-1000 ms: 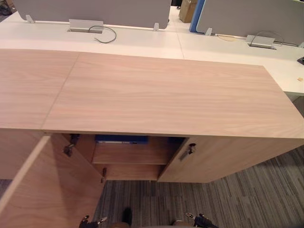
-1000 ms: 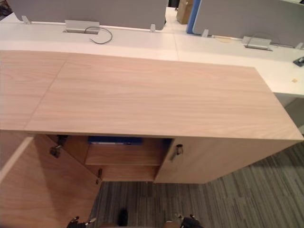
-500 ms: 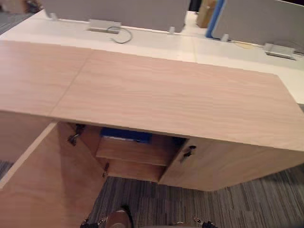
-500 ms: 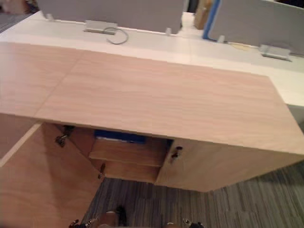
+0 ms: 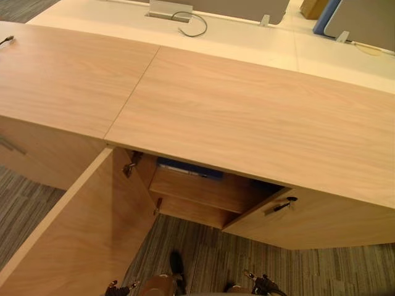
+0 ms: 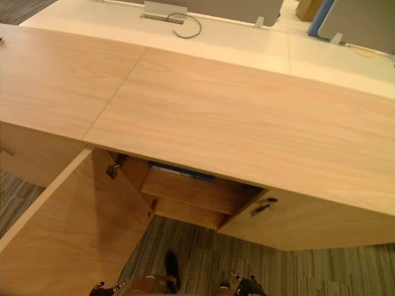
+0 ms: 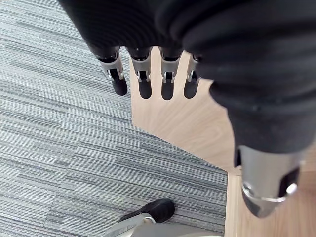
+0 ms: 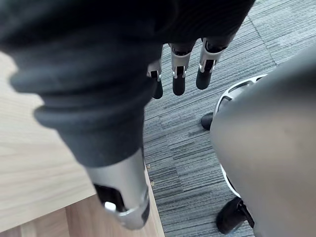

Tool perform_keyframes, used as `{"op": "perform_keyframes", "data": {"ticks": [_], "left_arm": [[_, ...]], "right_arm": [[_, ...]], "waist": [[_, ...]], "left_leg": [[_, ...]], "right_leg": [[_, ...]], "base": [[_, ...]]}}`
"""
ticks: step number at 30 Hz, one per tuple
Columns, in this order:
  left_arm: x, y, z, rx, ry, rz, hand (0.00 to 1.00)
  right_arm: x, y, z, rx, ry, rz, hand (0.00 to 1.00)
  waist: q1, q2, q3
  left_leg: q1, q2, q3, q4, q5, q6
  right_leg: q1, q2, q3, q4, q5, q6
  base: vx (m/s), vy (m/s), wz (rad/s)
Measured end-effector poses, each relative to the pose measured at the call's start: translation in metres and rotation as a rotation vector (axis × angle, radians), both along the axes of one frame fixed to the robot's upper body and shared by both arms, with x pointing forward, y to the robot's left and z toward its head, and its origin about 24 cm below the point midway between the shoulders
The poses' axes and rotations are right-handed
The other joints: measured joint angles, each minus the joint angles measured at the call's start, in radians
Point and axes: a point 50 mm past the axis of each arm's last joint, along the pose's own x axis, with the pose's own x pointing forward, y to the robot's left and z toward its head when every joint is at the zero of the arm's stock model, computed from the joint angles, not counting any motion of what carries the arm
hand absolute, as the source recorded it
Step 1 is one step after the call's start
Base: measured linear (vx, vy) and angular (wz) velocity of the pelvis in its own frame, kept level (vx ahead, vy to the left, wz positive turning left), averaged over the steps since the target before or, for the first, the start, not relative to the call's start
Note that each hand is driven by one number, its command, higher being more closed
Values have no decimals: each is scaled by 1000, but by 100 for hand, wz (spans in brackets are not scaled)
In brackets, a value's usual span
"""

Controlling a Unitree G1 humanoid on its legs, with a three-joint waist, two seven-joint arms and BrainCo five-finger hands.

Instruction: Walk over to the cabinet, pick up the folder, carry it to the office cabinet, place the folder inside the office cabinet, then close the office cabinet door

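The blue folder (image 5: 188, 168) lies on the upper shelf inside the wooden office cabinet (image 5: 247, 117), mostly hidden under the cabinet top. The cabinet's left door (image 5: 80, 228) stands swung wide open toward me; the right door (image 5: 321, 219) with its dark handle (image 5: 281, 205) is closed. My left hand (image 7: 148, 79) hangs with straight fingers above the grey carpet beside the open door, holding nothing. My right hand (image 8: 180, 74) also hangs with relaxed straight fingers over the carpet, empty.
A second wooden cabinet (image 5: 55, 80) adjoins on the left. White desks (image 5: 247, 43) with grey partition screens, a cable box (image 5: 170, 9) and a loose cable stand behind. Striped grey carpet (image 5: 247, 265) lies in front of the cabinet.
The whole picture has shifted right and tilted, so the camera moved left and closer; more of the left cabinet shows. The folder stays on the shelf and the doors stay as they were.
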Motion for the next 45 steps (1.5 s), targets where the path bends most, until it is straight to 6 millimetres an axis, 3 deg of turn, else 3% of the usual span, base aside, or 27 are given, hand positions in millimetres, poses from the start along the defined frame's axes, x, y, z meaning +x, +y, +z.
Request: {"op": "perform_keyframes", "data": {"ticks": [5,7,9,12,15,19,22,24,27,29,30,31,32,33,35,38,40,42,45], "left_arm": [[3,1,1,15,-1,-50,0],[5,-1,1,14,-1,-70,0],[6,0,1,18,-4,-76,0],[-3,3,1,21,16,-58,0],[-18,10,0,32,54,-10,0],[-22,7,-3,13,62,34,0],[-25,8,-3,7,63,66,0],[-25,8,-3,3,58,86,0],[-24,6,-3,0,49,113,0],[-16,6,-2,4,30,106,0],[-12,7,-2,7,21,100,0],[-7,8,0,14,8,97,0],[1,9,2,25,-16,92,0],[-1,6,1,20,-6,71,0],[2,4,1,19,-7,43,0],[8,2,1,14,-12,2,0],[8,2,1,6,-11,-8,0],[9,3,2,5,-11,-17,0],[8,3,1,5,-6,-22,0]], "right_arm": [[3,-4,2,-21,-13,22,0],[2,-5,2,-26,-14,26,0],[3,-5,2,-30,-13,44,0],[0,-2,0,-24,5,60,0],[-4,7,-3,12,37,69,0],[-1,4,-3,6,37,79,0],[-6,-1,-3,-9,49,85,0],[-10,-6,-3,-25,52,82,0],[-11,-8,-3,-31,54,78,0],[-11,-11,-3,-38,51,68,0],[-12,-12,-3,-38,51,55,0],[-14,-14,-3,-40,55,35,0],[-21,-17,-4,-43,75,12,0],[-26,-23,-4,-51,87,-18,0],[-27,-22,-4,-45,90,-28,0],[-25,-22,-4,-41,83,-47,0],[-16,-20,-2,-37,58,-54,0],[-10,-18,-1,-38,40,-37,0],[-1,-15,0,-39,20,5,0]], "waist": [[-8,14,-6],[-16,19,-8],[-14,18,-12],[-10,3,-27],[9,-44,-54],[2,-19,-49],[-5,-18,-39],[-7,-17,-36],[-10,-11,-23],[-15,-10,-6],[-15,-5,10],[-15,-8,30],[-13,-5,45],[-16,20,51],[-13,14,55],[-17,13,52],[-16,11,50],[-16,11,49],[-16,10,49]], "left_leg": [[45,19,-71,-45,26,-2],[55,29,-136,-40,24,-1],[50,32,-191,-24,14,-15],[22,34,-253,32,-5,-45],[-8,40,-260,82,-19,-93],[-18,121,-258,87,-5,-145],[11,178,-273,104,-13,-181],[15,191,-285,114,-16,-187],[-5,186,-303,137,-16,-187],[-38,179,-304,173,-30,-176],[-55,186,-275,197,-58,-140],[-70,209,-184,258,-85,-105],[-120,244,-58,417,-124,-95],[-136,241,-5,450,-171,-98],[-142,192,-8,428,-175,-85],[-131,117,-34,340,-142,-50],[-76,70,-49,173,-49,-43],[-33,59,-73,44,25,-52],[0,60,-93,-45,82,-63]], "right_leg": [[-68,-20,7,251,1,2],[-117,-37,62,390,-29,-16],[-133,-51,119,420,-46,-1],[-130,-68,169,347,-54,28],[-97,-60,141,147,-13,85],[-55,31,136,31,-22,80],[-13,87,129,28,-22,79],[5,102,113,22,-19,71],[17,106,100,-5,-17,39],[24,102,66,-3,-17,36],[31,100,46,-3,-18,35],[35,89,16,-4,-28,26],[38,67,-19,15,-45,37],[37,52,-34,43,-61,60],[31,21,-32,41,-64,64],[36,-6,-26,15,-43,41],[27,-13,-29,-2,-7,-6],[20,1,-33,-2,14,-2],[24,22,-49,-3,16,1]], "base": [[76,-10,25],[49,-45,94],[43,-92,99],[11,-174,77],[11,-342,20],[5,-274,-17],[-52,-252,2],[-73,-119,11],[-106,-14,12],[-125,31,42],[-184,51,69],[-142,107,88],[-14,227,104],[49,212,82],[131,248,47],[123,157,44],[106,64,31],[66,8,27],[25,-39,20]]}}
